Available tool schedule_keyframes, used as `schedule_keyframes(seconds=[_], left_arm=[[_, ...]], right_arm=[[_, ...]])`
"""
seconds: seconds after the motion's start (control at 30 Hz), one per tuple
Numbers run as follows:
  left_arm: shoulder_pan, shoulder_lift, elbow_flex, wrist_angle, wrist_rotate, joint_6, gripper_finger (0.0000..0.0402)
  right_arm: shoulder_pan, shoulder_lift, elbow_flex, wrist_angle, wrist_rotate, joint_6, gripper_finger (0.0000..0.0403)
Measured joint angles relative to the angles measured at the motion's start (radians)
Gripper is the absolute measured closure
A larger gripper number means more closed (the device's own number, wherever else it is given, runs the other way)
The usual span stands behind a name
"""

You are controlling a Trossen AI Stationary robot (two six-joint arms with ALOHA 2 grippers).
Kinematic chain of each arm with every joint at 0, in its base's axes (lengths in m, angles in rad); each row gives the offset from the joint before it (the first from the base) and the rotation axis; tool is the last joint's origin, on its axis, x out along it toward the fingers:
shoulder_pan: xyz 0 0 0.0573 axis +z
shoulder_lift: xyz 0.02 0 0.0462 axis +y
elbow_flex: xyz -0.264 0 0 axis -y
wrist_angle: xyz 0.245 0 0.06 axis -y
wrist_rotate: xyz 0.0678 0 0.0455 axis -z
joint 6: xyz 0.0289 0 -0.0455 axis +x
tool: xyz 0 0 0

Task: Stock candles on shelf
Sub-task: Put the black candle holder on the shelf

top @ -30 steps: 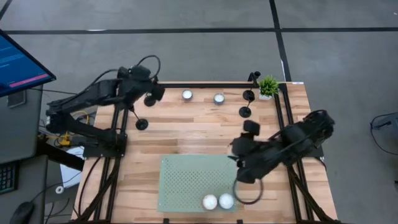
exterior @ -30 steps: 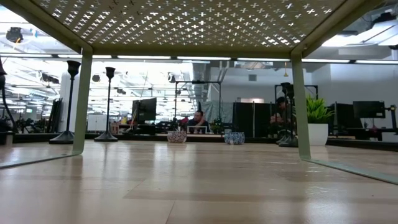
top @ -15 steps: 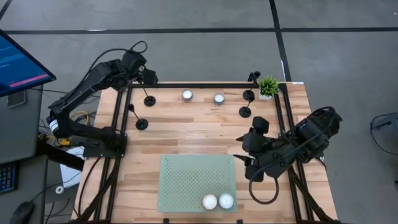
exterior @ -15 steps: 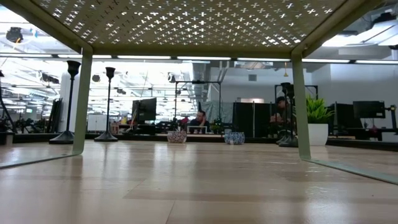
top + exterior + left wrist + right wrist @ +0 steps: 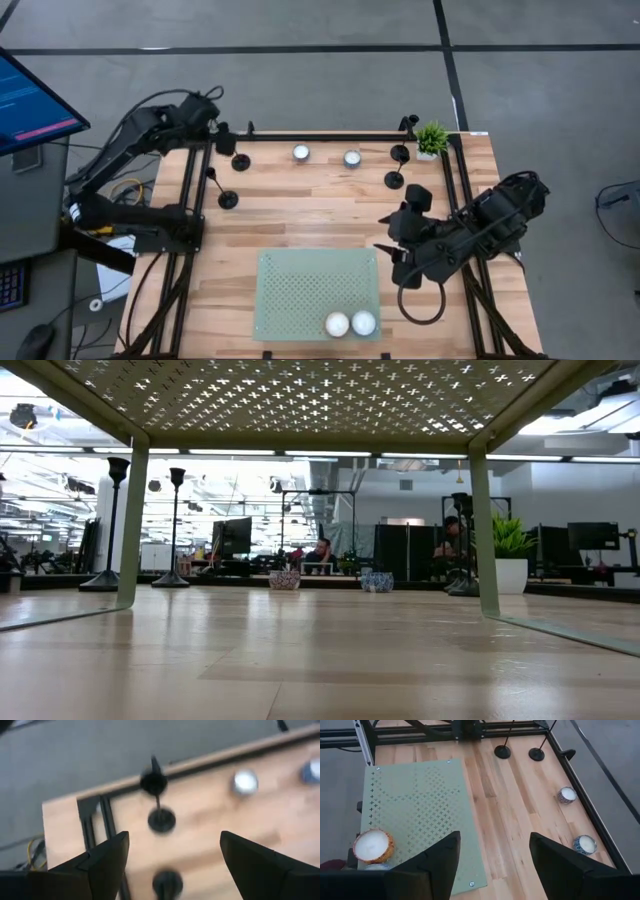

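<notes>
The shelf (image 5: 318, 295), a pale green perforated panel, stands at the near edge of the wooden worktop (image 5: 310, 215). It carries 2 candles (image 5: 350, 323) side by side at its near right corner, touching or almost touching. In the right wrist view 1 of them (image 5: 372, 845) shows a white top and an orange patterned side. From table height the shelf's underside (image 5: 300, 400) fills the top of the picture, raised on thin legs.

The right claw (image 5: 390, 262) hangs just beside the shelf's right edge, above bare wood, with its fingers (image 5: 432, 862) spread apart and nothing between them.

Farther back, 2 more candles (image 5: 326, 155) sit apart from each other near the far edge of the worktop, well clear of the shelf. That makes 4 candles in all: 2 on the shelf, 2 off it. 4 black candlesticks stand on the far half, 2 toward the left (image 5: 226, 190) and 2 toward the right (image 5: 396, 168). A small green potted plant (image 5: 432, 138) sits at the far right corner.

The left claw (image 5: 228, 138) is over the far left corner, released and empty.

Beyond the worktop lies grey floor (image 5: 330, 25); the low view shows an office room with monitors and seated people (image 5: 322, 553).
</notes>
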Motion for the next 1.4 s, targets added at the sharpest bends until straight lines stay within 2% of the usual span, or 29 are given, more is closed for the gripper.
schedule_keyframes(seconds=[0.2, 0.37, 0.6, 0.73, 1.23, 1.4], left_arm=[[-0.075, -0.059, 0.0, -0.184, 0.062, -0.099, 0.0089], [-0.116, -0.08, -0.053, -0.178, 0.065, -0.161, 0.0089], [-0.115, -0.065, -0.257, -0.141, 0.06, -0.173, 0.0089], [-0.116, -0.067, -0.324, -0.087, 0.039, -0.173, 0.0089], [-0.116, -0.068, -0.393, -0.021, 0.04, -0.172, 0.009], [-0.115, -0.068, -0.393, 0.014, 0.02, -0.159, 0.0114]], right_arm=[[-0.002, 0.0, 0.0, 0.0, -0.002, -0.005, 0.0173], [-0.002, 0.0, 0.0, 0.0, -0.001, -0.008, 0.0173], [-0.002, 0.0, 0.0, 0.0, 0.0, -0.002, 0.0173], [0.0, 0.0, 0.0, 0.0, -0.001, 0.008, 0.0173], [0.014, 0.0, 0.0, 0.0, -0.003, 0.018, 0.0173], [0.014, 0.0, 0.0, 0.0, -0.003, 0.018, 0.0173]])
